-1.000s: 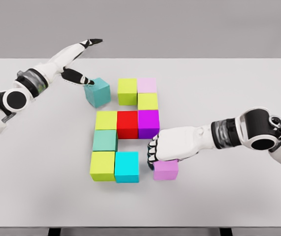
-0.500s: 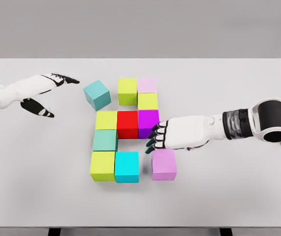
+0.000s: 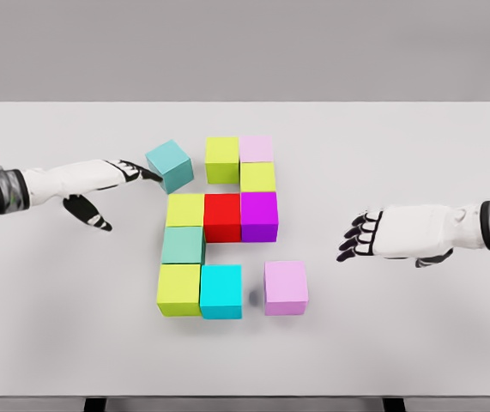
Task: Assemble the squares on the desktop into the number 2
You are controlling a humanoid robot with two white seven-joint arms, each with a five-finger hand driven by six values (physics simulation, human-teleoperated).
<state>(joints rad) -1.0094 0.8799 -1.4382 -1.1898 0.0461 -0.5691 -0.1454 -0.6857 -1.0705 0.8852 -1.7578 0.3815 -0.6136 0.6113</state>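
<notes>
Black-tipped fingers [image 3: 144,172] of the left hand [image 3: 99,184] are stretched out flat, spread, gripping nothing; the tips reach the lower left edge of the tilted teal cube [image 3: 170,165], touching or just short, can't tell which. Thumb hangs down apart from the rest. Left arm comes in low from the left edge, approx. level w/ the table. Right hand [image 3: 395,234] is over bare white table [image 3: 416,335], well right of the blocks, fingers [image 3: 353,238] loosely fanned toward them, holding nothing; its arm runs off the right edge. Blocks sit mid-table: top row lime cube [image 3: 222,160] + pale pink cube [image 3: 256,148], w/ a yellow-green cube [image 3: 257,177] under the pink one. Middle row: yellow cube [image 3: 184,209], red cube [image 3: 222,216], purple cube [image 3: 259,215], all touching. Below the yellow one a sea-green cube [image 3: 183,245], then bottom row lime-yellow cube [image 3: 178,289] + cyan cube [image 3: 220,291]. Lilac cube [image 3: 285,287] sits right of the cyan one w/ a small gap between, not flush. Teal cube is rotated, just left of the top row, apart from it.
</notes>
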